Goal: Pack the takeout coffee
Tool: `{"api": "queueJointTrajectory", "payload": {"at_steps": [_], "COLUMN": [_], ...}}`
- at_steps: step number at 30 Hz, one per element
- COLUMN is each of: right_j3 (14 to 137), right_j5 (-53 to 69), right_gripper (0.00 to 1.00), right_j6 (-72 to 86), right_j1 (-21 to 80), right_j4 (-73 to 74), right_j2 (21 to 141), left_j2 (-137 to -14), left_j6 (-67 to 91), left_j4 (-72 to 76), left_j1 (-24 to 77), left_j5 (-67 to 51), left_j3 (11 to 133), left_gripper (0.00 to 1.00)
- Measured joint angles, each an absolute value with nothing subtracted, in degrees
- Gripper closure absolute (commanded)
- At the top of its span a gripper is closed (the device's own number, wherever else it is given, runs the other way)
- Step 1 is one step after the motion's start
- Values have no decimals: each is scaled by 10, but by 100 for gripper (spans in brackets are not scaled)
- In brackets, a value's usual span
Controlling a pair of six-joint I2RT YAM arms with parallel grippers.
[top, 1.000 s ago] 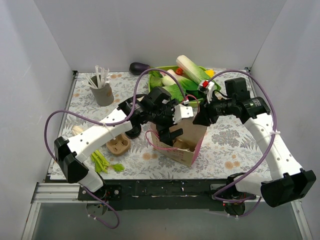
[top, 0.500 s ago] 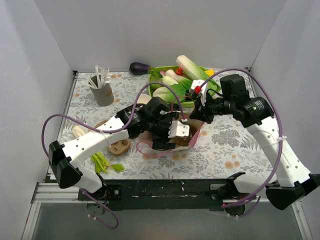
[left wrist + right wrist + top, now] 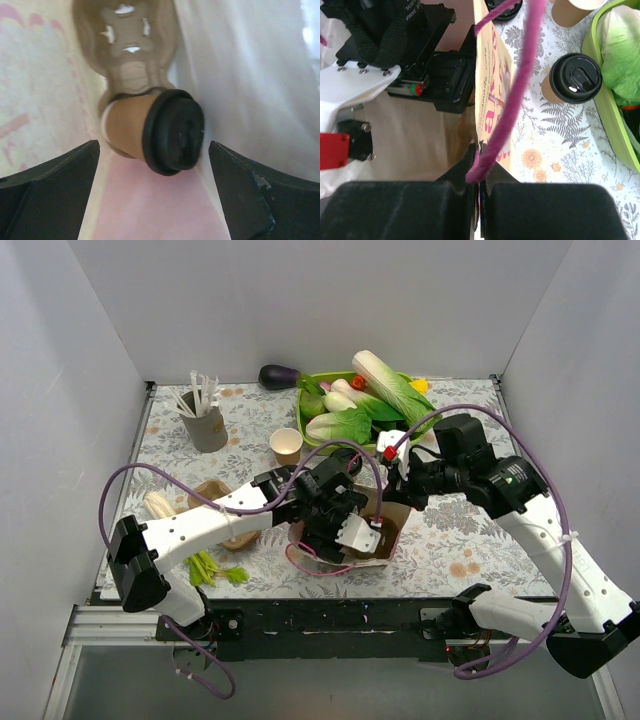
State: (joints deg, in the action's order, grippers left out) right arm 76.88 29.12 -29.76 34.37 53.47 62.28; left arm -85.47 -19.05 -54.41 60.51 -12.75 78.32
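Note:
A tan takeout coffee cup with a black lid lies tilted inside the paper bag, its base against a brown pulp tray. My left gripper is down in the bag, open, one finger on each side of the cup and apart from it. My right gripper is shut on the bag's rim, beside the pink cord handle. A second lidded cup stands on the table beside the bag. An unlidded tan cup stands further back.
A green tray of leafy vegetables fills the back right, with a dark eggplant beside it. A grey cup of white sticks stands back left. Another pulp tray and green stalks lie by the left arm.
The right gripper has closed on the bag's rim. The bag has come lower and nearer the front edge, and the left gripper has gone deeper into it.

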Motion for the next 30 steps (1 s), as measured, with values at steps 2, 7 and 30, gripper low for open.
{"api": "queueJointTrajectory", "payload": {"at_steps": [2,7,30], "right_j3": [754,718,683], "right_j5": [284,273,257], "right_gripper": [99,99,99], "right_j6": [-293,-287,-289], "right_j1": [345,355,383], "right_j4": [527,509,481], "right_j2": [608,557,534], "left_j2": [-856,-856,-910], "left_j6": [-197,-204,-206], "left_j4": [-543,-539,-504], "left_j1": [606,614,616], "left_j5": [-125,-111,-79], "left_j3": [772,729,741], "left_gripper": [7,6,62]}}
